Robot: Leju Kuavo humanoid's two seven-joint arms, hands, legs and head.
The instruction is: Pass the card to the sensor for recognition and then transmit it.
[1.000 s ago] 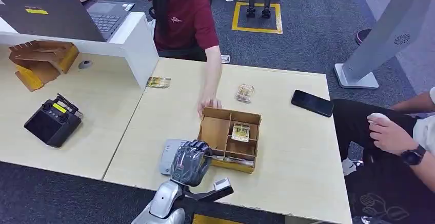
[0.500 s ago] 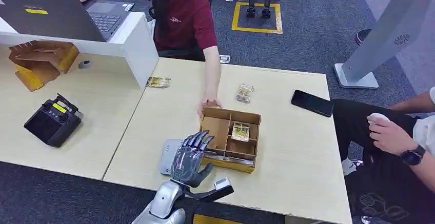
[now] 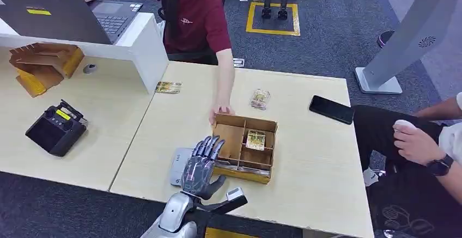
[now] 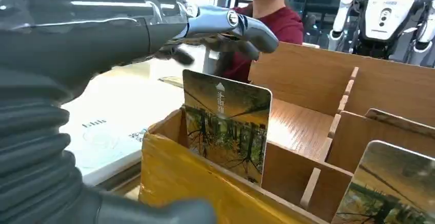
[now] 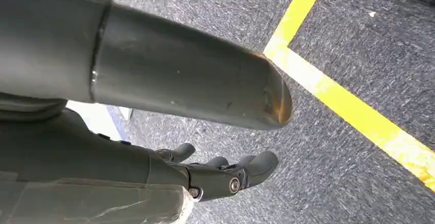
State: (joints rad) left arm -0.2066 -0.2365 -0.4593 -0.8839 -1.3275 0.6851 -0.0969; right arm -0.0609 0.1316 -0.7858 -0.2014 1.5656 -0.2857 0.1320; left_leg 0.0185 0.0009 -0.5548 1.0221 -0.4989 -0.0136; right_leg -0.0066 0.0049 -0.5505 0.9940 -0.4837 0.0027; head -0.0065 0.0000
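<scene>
Glossy dark plastic left hand (image 3: 200, 168); just beyond fingers, matt brown cardboard box (image 3: 243, 147); glossy printed card (image 4: 226, 123) stands inside; pale wood-look table (image 3: 305, 156).

Looks like a robotics lab set up office-style: pale desks (image 3: 305, 167), a laptop (image 3: 111, 17), grey carpet with yellow floor tape (image 3: 272, 31), and another humanoid robot (image 4: 390, 8) parked in back.
</scene>
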